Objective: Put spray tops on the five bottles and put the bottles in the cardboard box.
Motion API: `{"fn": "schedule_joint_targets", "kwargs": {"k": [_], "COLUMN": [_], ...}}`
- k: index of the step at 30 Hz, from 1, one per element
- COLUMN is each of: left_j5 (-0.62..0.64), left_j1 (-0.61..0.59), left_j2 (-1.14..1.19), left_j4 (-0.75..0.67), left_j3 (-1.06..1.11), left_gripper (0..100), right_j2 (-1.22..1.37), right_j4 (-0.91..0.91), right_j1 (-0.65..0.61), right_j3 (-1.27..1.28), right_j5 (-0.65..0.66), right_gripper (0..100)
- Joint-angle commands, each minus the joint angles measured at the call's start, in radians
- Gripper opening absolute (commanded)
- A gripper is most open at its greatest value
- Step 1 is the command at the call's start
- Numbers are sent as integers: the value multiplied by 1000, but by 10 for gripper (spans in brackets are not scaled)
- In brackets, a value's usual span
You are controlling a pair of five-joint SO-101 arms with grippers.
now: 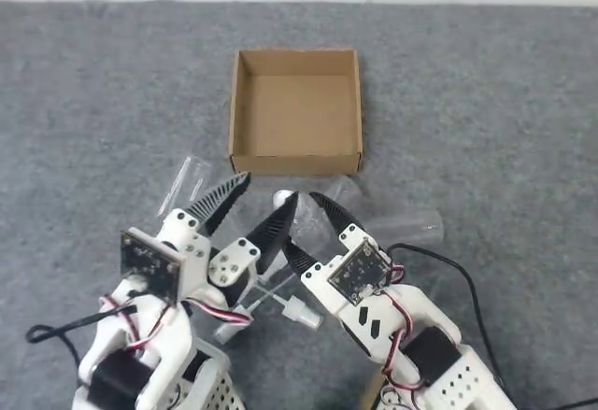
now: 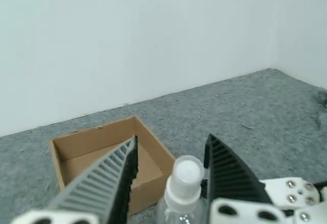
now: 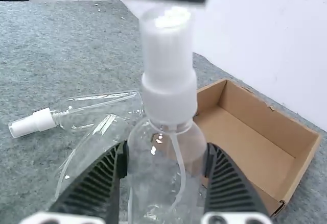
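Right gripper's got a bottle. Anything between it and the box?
Nothing visible between the bottle and the cardboard box. But the open left gripper straddles its spray top, one finger on each side, so it probably has to clear that first.

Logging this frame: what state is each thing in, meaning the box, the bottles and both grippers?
cardboard box: open-topped, empty.
held bottle: upright, spray top on.
right gripper: shut on the held bottle.
left gripper: open, straddling the spray top.
capped bottle: lying on its side, capped.
clear bottle: lying on its side beside it; cap cannot be told.
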Motion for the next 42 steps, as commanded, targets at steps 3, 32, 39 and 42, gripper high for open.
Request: {"fn": "schedule_joint_targets", "kwargs": {"k": [3, 32, 39, 42], "left_j5": [15, 163, 160, 158], "left_j1": [-63, -273, -242, -196], "left_j2": [-2, -2, -2, -2], "left_j4": [-2, -129, -193, -163], "left_j3": [-61, 42, 102, 102], "left_gripper": [196, 196, 196, 196], "right_j2": [-22, -22, -24, -24], "right_j4": [-27, -160, -189, -189], "right_j1": [13, 18, 12, 12], "right_j3": [18, 18, 18, 18], "right_j5": [14, 8, 8, 8], "right_gripper": [73, 74, 74, 72]}}
